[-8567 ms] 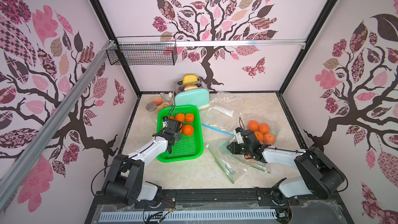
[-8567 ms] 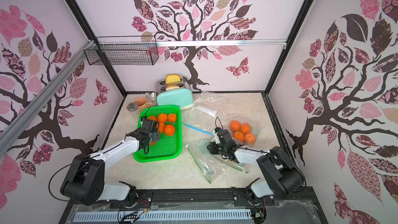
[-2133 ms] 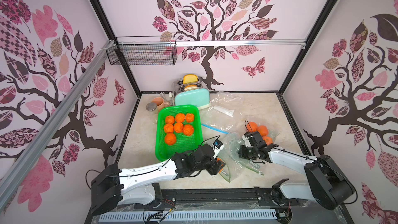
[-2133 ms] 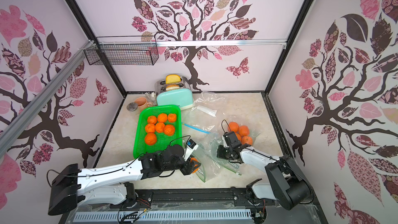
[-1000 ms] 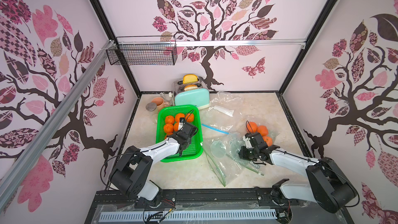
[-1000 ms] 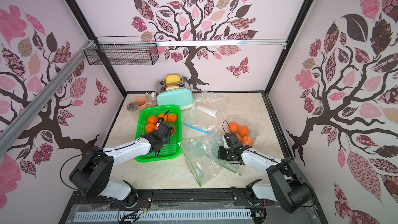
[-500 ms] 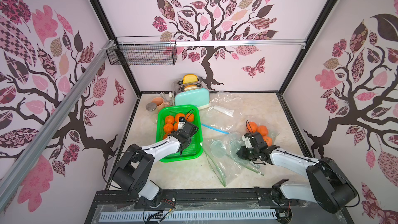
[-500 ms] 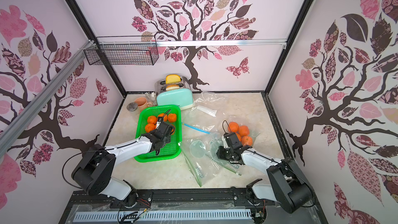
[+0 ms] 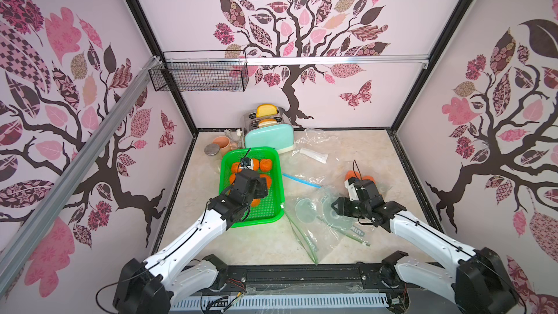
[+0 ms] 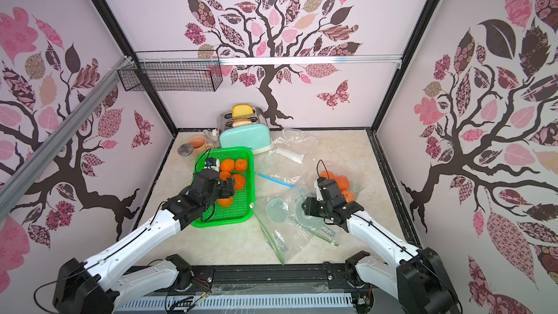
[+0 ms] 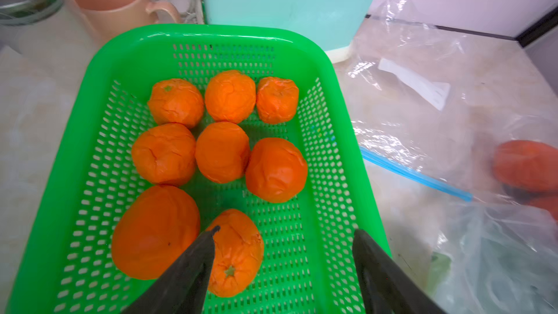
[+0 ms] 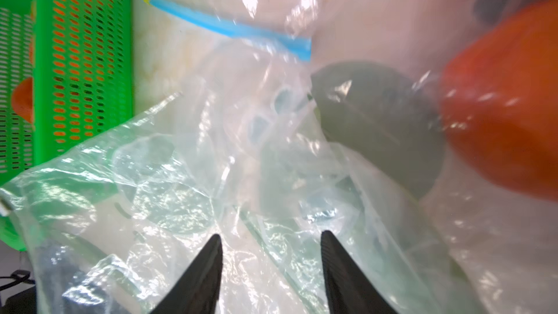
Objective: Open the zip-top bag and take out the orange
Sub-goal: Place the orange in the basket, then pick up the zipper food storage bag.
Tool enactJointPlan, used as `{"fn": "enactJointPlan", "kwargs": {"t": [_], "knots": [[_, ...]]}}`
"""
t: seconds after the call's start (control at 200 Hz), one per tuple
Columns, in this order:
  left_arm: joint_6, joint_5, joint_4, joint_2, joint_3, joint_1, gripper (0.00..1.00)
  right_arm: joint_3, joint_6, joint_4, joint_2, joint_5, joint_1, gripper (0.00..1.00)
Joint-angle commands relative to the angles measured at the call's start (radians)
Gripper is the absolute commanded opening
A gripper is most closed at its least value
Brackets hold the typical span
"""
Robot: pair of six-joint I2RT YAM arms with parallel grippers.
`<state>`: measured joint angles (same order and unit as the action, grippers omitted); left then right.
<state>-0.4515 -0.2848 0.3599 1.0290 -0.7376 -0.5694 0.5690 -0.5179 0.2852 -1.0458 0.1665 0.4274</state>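
**Orange fruit in the basket, both grippers open**

Green plastic fills the left wrist view. The basket (image 11: 75,152) lies directly under the left gripper (image 11: 287,231), whose jaws stand wide apart with nothing between them. One orange (image 11: 238,255) rests on the basket floor just below one of its fingers (image 11: 193,270); whether the two touch cannot be told. Seven more oranges (image 11: 222,152) lie further ahead of this gripper, in the same basket.

The right gripper (image 12: 270,235) is about half open and holds nothing. The clear zip-top bag (image 12: 151,191), greenish along its seal, lies crumpled on the bench (image 9: 241,246) right beneath and ahead of its fingertips. Beyond that, further ahead of the gripper, runs the blue zip strip (image 12: 229,30) of a second bag. More orange fruit (image 12: 507,122) shows through plastic close beside this gripper.
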Motion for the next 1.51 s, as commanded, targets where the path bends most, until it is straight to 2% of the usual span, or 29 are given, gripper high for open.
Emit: {"fn": "enactJointPlan", "kwargs": {"t": [0.0,0.125,0.185,0.3,0.47,0.55,0.615,0.72,0.83,0.91,1.015,1.135,1.35,1.501], "knots": [[-0.027,0.160,0.008,-0.048,0.073,-0.001,0.74,0.056,0.008,0.125,0.060,-0.223,-0.009,0.61],[-0.036,0.187,0.010,-0.096,0.111,-0.010,0.74,0.039,-0.014,0.152,0.116,-0.412,-0.011,0.67],[-0.035,0.178,0.008,-0.107,0.119,-0.020,0.74,0.028,-0.024,0.160,0.122,-0.457,-0.012,0.69],[-0.024,0.167,0.005,-0.103,0.119,-0.041,0.74,0.023,-0.034,0.160,0.061,-0.405,-0.012,0.71],[-0.018,0.160,0.010,-0.094,0.121,-0.065,0.73,-0.013,-0.045,0.115,-0.070,-0.224,-0.012,0.69],[-0.018,0.153,0.012,-0.103,0.124,-0.077,0.73,-0.036,-0.044,0.080,-0.113,-0.157,-0.012,0.63],[-0.018,0.147,0.009,-0.111,0.128,-0.084,0.73,-0.037,-0.043,0.069,-0.136,-0.151,-0.011,0.54],[-0.021,0.144,0.010,-0.117,0.130,-0.089,0.73,-0.001,-0.029,0.075,-0.151,-0.148,-0.011,0.27],[-0.019,0.138,0.017,-0.117,0.129,-0.098,0.73,0.070,-0.013,0.071,-0.135,-0.162,-0.012,0.08],[-0.019,0.131,0.019,-0.124,0.131,-0.101,0.73,0.145,-0.009,0.070,-0.136,-0.218,-0.013,0.01],[-0.018,0.121,0.021,-0.136,0.132,-0.103,0.73,0.259,0.003,0.038,-0.173,-0.291,-0.018,0.00],[-0.018,0.110,0.019,-0.147,0.140,-0.107,0.73,0.435,0.031,0.028,-0.295,-0.353,-0.046,0.00],[-0.013,0.095,0.024,-0.151,0.141,-0.112,0.73,0.729,-0.023,-0.007,-0.568,-0.244,-0.190,0.00],[-0.012,0.094,0.024,-0.162,0.144,-0.114,0.73,0.898,-0.034,-0.009,-0.745,-0.212,-0.214,0.02]]}}
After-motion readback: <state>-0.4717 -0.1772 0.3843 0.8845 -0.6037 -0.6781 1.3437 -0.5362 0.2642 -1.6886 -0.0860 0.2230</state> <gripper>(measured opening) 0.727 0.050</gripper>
